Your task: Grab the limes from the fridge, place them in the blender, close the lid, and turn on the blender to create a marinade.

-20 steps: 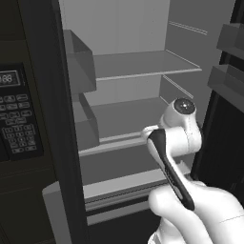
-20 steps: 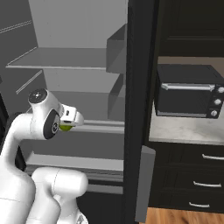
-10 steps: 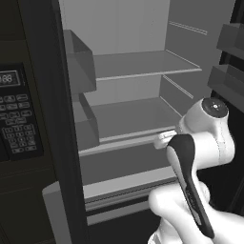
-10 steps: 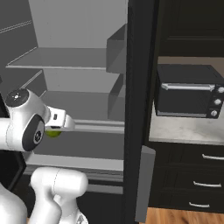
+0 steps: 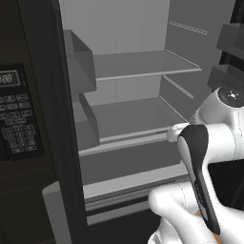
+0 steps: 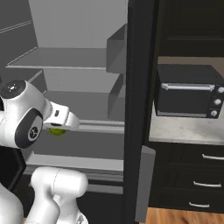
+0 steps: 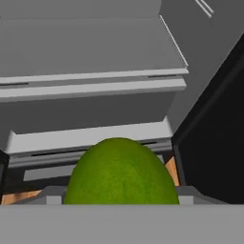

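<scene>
A yellow-green lime (image 7: 119, 171) sits between the fingers of my gripper (image 7: 119, 194), which is shut on it. From the right base view the lime (image 6: 57, 131) peeks out under the white hand (image 6: 61, 119), just in front of the lower shelf edge. The fridge (image 5: 138, 64) stands open, and the pale grey shelves (image 6: 65, 57) that show are bare. In the left base view the wrist (image 5: 175, 133) hangs at the right front of the fridge opening. The blender and the lid are out of view.
A black microwave keypad (image 5: 14, 119) is on the left of the fridge. The dark fridge door edge (image 6: 138, 109) stands right of the arm. Beyond it a black toaster oven (image 6: 188, 94) sits on a speckled counter (image 6: 183, 129) above dark drawers (image 6: 197, 183).
The arm has swung the hand, with the lime in it, back out of the fridge toward its right side. The fridge and cameras have stayed put.
</scene>
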Robot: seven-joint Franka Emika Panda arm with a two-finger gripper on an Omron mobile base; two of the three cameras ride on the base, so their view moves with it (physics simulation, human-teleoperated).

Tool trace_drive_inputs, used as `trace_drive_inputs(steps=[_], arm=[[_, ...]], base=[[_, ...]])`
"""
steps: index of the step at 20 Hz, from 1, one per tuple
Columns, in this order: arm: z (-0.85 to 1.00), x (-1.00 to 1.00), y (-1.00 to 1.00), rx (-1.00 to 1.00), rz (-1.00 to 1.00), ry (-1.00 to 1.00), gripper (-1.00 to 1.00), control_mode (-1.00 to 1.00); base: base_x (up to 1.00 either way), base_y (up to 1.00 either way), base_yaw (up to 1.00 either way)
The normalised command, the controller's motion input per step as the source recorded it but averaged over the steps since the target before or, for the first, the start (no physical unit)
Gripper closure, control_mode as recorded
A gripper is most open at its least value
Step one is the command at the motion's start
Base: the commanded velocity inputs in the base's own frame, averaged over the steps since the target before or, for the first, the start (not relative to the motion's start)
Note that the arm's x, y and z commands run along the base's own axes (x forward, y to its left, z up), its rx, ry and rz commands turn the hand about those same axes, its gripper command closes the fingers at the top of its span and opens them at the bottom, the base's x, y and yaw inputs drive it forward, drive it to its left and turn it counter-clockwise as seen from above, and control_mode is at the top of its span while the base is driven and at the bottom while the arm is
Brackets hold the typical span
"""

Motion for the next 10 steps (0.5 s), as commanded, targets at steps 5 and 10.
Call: trace_drive_inputs(steps=[5,10], arm=[[0.02,-0.05,-0.05,0.00,-0.01,0.00,1.00,1.00],[0.00,0.00,0.00,0.00,0.00,0.00,1.00,1.00]], base=[[-0.43,-0.16,-0.01],[-0.96,-0.32,0.00]])
